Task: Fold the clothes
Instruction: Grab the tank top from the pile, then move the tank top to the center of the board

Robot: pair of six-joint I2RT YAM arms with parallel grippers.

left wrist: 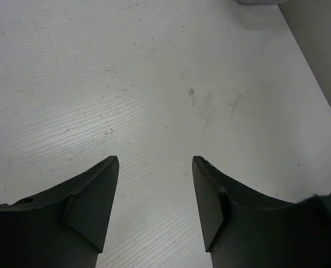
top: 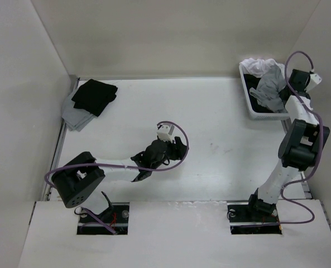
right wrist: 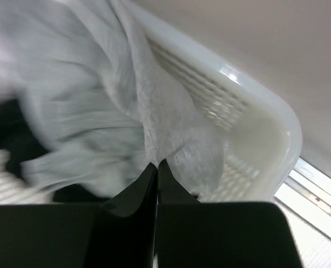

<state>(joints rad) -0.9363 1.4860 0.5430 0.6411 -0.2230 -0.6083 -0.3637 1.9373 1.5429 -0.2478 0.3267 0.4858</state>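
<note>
tank top (top: 271, 82) in basket (top: 246, 92), far right

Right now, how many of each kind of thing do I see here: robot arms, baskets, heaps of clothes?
Robot arms: 2, the left hand open, the right hand shut on the grey top.
Baskets: 1, the white basket.
Clothes heaps: 2, the folded stack and the jumble in that basket.
Total: 5.

Left arm (top: 154, 155) jaws spread wide; right arm (top: 302, 142) jaws pinched together.
</note>
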